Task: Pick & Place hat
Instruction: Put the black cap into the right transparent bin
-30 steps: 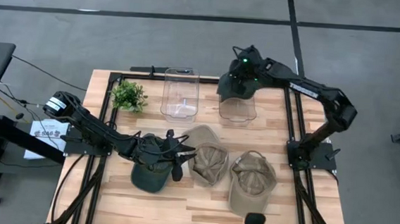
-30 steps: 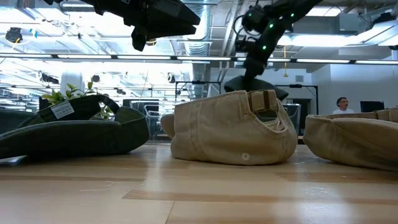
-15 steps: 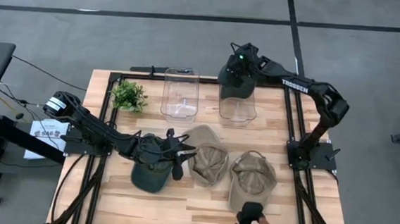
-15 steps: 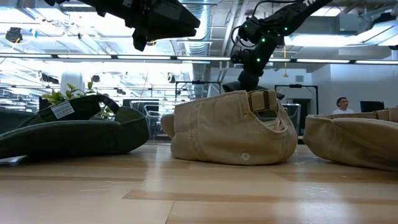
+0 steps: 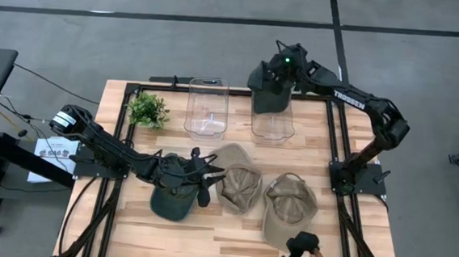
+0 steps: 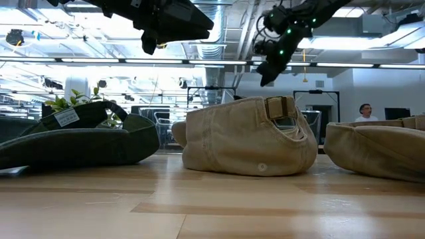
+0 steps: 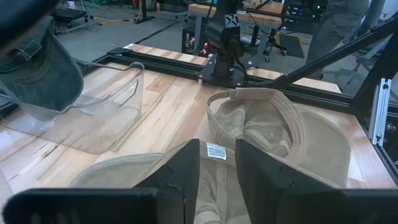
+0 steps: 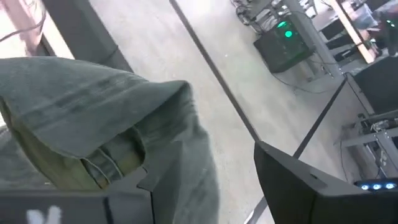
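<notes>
Right gripper (image 5: 272, 81): fingers parted, released, above the dark green fabric cap (image 5: 269, 96) sitting in the clear plastic bin (image 5: 272, 125) at the table's far edge. Left gripper (image 7: 217, 163): parted over another dark green cap.

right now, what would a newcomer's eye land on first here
Probably the right gripper at the table's far side, open over a dark green fabric cap sitting in the right-hand clear plastic bin. Next, the two tan cotton caps lying brim-up in the middle of the wooden table, with another dark green cap beside them under the left gripper.
</notes>
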Controlling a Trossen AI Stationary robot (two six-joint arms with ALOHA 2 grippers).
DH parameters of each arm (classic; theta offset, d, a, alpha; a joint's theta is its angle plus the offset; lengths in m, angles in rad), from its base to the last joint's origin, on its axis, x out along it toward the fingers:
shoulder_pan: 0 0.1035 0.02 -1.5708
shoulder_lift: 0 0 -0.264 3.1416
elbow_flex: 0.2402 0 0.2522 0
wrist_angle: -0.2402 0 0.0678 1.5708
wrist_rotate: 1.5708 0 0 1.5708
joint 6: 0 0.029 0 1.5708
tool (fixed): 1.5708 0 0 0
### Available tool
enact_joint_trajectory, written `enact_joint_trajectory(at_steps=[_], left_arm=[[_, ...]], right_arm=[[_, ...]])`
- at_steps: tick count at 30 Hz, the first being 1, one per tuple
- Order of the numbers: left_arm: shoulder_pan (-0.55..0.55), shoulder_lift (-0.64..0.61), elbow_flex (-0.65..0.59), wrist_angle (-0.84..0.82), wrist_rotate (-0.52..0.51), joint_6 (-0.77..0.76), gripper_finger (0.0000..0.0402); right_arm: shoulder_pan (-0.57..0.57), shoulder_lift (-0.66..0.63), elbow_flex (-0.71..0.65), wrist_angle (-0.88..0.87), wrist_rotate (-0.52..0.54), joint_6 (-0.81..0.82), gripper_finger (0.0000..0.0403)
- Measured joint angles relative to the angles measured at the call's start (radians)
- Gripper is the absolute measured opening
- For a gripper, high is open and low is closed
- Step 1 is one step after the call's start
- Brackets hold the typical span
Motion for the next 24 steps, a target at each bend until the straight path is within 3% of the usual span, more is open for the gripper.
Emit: enact_joint_trajectory(at_steps=[6,11,14,17,24], left_arm=[[0.0,0.0,0.0,-0.002,0.0,0.0,0.0099],[-0.003,0.0,0.0,-0.006,0.067,0.0,0.0099],[-0.02,-0.02,0.0,-0.034,0.053,-0.011,0.0099],[-0.069,-0.057,0.0,-0.068,-0.063,-0.036,0.0099],[-0.239,-0.113,0.001,-0.11,-0.229,-0.078,0.0099]], right_arm=[[0.0,-0.095,0.0,-0.05,-0.011,0.098,0.0186],[0.009,-0.227,-0.05,-0.049,-0.174,0.318,0.0177],[0.038,-0.335,-0.167,0.04,-0.243,0.433,0.0174],[0.064,-0.456,-0.324,0.156,-0.321,0.538,0.017],[0.251,-0.742,-0.685,0.39,-0.346,0.659,0.0169]])
